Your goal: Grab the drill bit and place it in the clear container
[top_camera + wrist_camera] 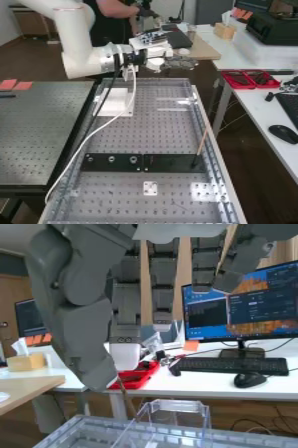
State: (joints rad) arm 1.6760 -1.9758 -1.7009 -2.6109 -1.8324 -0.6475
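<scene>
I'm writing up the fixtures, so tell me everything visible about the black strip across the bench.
The black strip looks like two flat, dark plates end to end, a seam between them; metal or plastic, I cannot tell. It lies crosswise on the perforated bench top. Three round, pale-rimmed fittings line the high view's left plate. Near the other plate's far right, a thin tan rod stands slanted, its lower end dark.
</scene>
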